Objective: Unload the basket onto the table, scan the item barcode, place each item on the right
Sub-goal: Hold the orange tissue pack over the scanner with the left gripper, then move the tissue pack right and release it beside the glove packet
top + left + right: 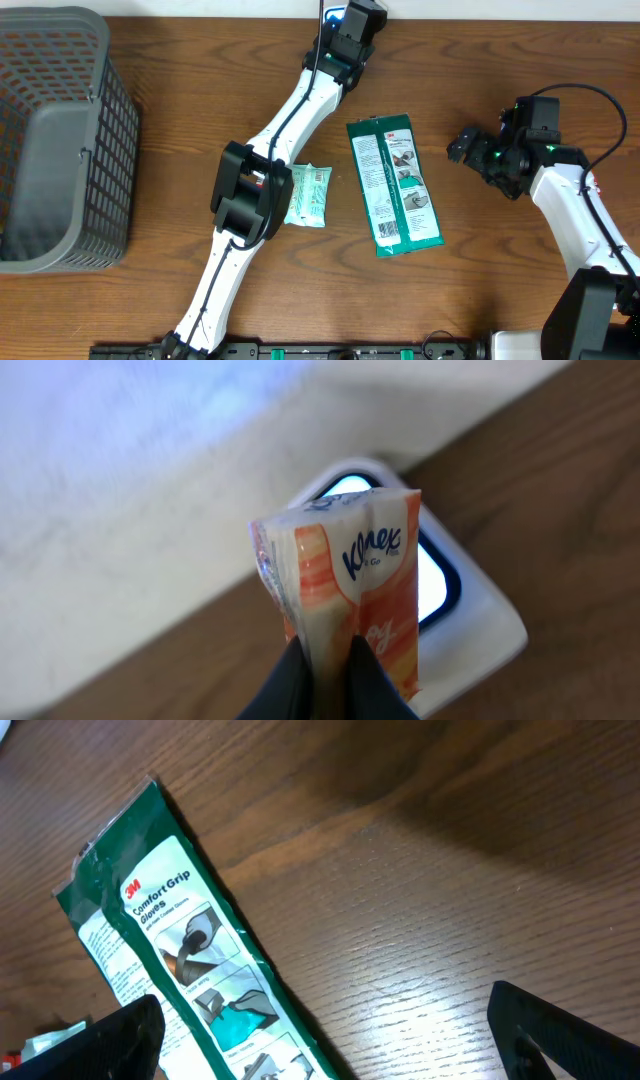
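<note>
Scanning is the step in hand: the left end effector [325,665] pinches a Kleenex tissue pack [350,580] by its lower edge, and the lit scanner [485,630] lies just beyond its tips. No barcode shows; next the pack likely gets carried away from the scanner and set down. The right end effector [468,150] stands spread, with the 3M Comfort Grip packet [200,960] flat on the bench [450,850] beside it.

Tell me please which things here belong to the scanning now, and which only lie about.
In the job: orange Kleenex pack, held by the left fingers; white scanner behind it.
Lying about: 3M Comfort Grip gloves pack; pale green packet; grey basket.
</note>
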{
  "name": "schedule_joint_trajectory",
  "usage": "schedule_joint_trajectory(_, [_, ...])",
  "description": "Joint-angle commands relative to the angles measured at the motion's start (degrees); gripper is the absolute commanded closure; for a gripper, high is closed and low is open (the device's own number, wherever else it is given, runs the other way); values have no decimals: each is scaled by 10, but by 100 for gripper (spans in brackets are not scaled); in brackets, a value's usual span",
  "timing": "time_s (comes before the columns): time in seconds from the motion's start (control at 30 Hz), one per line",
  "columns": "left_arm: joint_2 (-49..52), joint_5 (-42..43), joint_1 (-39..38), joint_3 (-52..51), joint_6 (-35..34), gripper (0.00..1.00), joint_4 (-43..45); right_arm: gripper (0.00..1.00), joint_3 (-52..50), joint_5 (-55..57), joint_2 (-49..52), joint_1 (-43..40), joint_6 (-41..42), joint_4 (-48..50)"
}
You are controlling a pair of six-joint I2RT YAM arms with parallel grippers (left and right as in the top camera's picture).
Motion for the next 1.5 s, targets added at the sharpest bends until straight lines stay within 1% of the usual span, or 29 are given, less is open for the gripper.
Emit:
schedule_joint_trajectory(0.0, [4, -6, 4, 3, 36, 93, 19, 1, 1, -2, -7, -4, -4, 1])
schedule_joint_trajectory(0.37, [2, -6, 19, 3, 27, 93, 12, 1, 1, -2, -7, -4, -4, 1])
schedule_joint_trajectory(0.43, [-11, -6, 12, 3, 23, 93, -5, 1, 1, -2, -7, -4, -4, 1])
schedule_joint_trajectory(0.5, [-36, -5, 3, 3, -17, 93, -35, 1, 1, -2, -7, -4, -4, 1])
schedule_joint_trajectory(0.53, [-61, -2, -3, 4, -70, 93, -71, 0, 1, -2, -7, -4, -4, 1])
schedule_joint_trajectory(0.57, [-72, 8, -5, 3, -93, 93, -91, 1, 1, -2, -7, -4, -4, 1])
schedule_joint_trajectory(0.6, [-105, 80, -7, 4, -140, 93, -153, 1, 1, -2, -7, -4, -4, 1])
schedule_joint_trajectory(0.63, [-119, 127, -7, 4, -156, 93, -181, 1, 1, -2, -7, -4, -4, 1])
schedule_joint_trajectory(0.7, [-154, 252, -2, 3, -208, 93, -247, 1, 1, -2, -7, -4, -4, 1])
schedule_joint_trajectory(0.73, [-169, 294, 0, 3, -229, 93, -279, 1, 1, -2, -7, -4, -4, 1])
schedule_joint_trajectory(0.83, [-205, 348, 7, 3, -263, 93, -365, 1, 1, -2, -7, -4, -4, 1])
schedule_joint_trajectory(0.87, [-216, 363, 9, 3, -267, 93, -395, 1, 1, -2, -7, -4, -4, 1])
schedule_joint_trajectory(0.97, [-232, 445, 9, 3, -268, 92, -515, 1, 1, -4, -7, -4, -3, 1])
schedule_joint_trajectory(1.03, [-230, 462, 8, -5, -268, 92, -538, 1, 1, -23, -7, -4, 13, 2])
schedule_joint_trajectory(1.07, [-229, 467, 3, -18, -268, 92, -552, 1, 1, -36, -7, -4, 36, 5])
schedule_joint_trajectory(1.13, [-228, 467, -9, -50, -268, 92, -547, 1, 1, -45, -7, -4, 49, -2])
schedule_joint_trajectory(1.17, [-228, 467, -16, -64, -271, 92, -537, 1, 1, -54, -7, -4, 42, -12])
schedule_joint_trajectory(1.27, [-228, 467, -44, -116, -294, 92, -473, 1, 2, -72, -11, -20, -14, -60])
schedule_joint_trajectory(1.3, [-228, 466, -56, -138, -302, 92, -441, 1, 2, -79, -17, -35, -36, -76])
schedule_joint_trajectory(1.33, [-228, 466, -67, -158, -307, 89, -411, 1, 2, -79, -20, -42, -40, -82])
schedule_joint_trajectory(1.37, [-228, 466, -80, -183, -317, 86, -371, 1, 2, -82, -33, -67, -41, -96])
schedule_joint_trajectory(1.4, [-228, 466, -89, -202, -332, 86, -339, 1, 2, -84, -40, -82, -42, -101])
schedule_joint_trajectory(1.47, [-228, 466, -114, -255, -379, 86, -244, 1, 2, -86, -68, -134, -79, -115])
